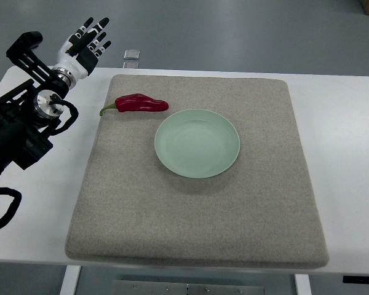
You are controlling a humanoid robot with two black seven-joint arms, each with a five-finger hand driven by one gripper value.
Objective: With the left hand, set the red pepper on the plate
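Red pepper lying on the mat, left hand empty above the table's far corner.

The glossy red pepper (pixel 141 103) lies crosswise, green stem pointing left, just beside the smooth, round pale-green plate (pixel 197 143) on the coarse grey felt mat (pixel 197 215); the left hand (pixel 83 43) has its fingers spread.

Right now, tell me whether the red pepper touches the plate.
Apart: the top view shows bare mat between the red pepper and the plate rim.

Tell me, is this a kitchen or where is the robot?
Probably a robot test room, not a kitchen. A plain white table carries a grey felt mat with only a shiny red pepper and an empty pale green round plate, above a bare grey floor.
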